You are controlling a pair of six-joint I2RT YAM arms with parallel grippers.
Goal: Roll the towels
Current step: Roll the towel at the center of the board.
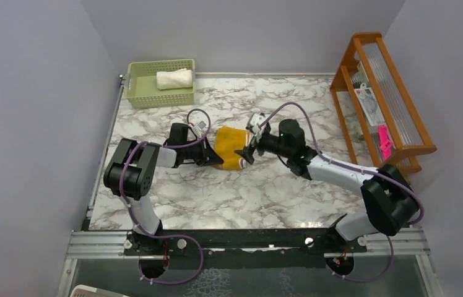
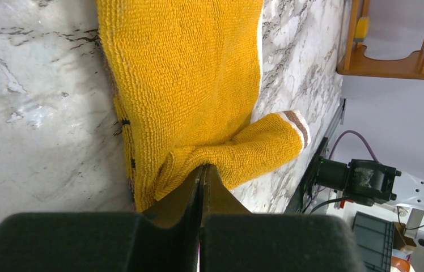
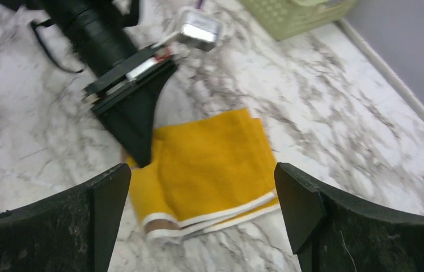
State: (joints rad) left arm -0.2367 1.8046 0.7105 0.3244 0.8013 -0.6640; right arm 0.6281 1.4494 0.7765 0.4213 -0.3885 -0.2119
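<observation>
The mustard-yellow towel (image 1: 232,146) lies folded mid-table, its white-and-brown border toward the right arm. My left gripper (image 1: 216,160) is shut, pinching a fold at the towel's near left edge (image 2: 198,153). My right gripper (image 1: 246,154) is open and hovers at the towel's right end; in its wrist view the towel (image 3: 215,161) lies between the wide-apart fingers (image 3: 297,204). The cream-white towel (image 1: 174,78) lies rolled in the pale green basket (image 1: 148,96) at the back left.
A wooden rack (image 1: 385,99) with papers and a pink item stands along the right wall. Bare marble tabletop (image 1: 229,198) spreads in front of the towel. The left gripper shows in the right wrist view (image 3: 133,113).
</observation>
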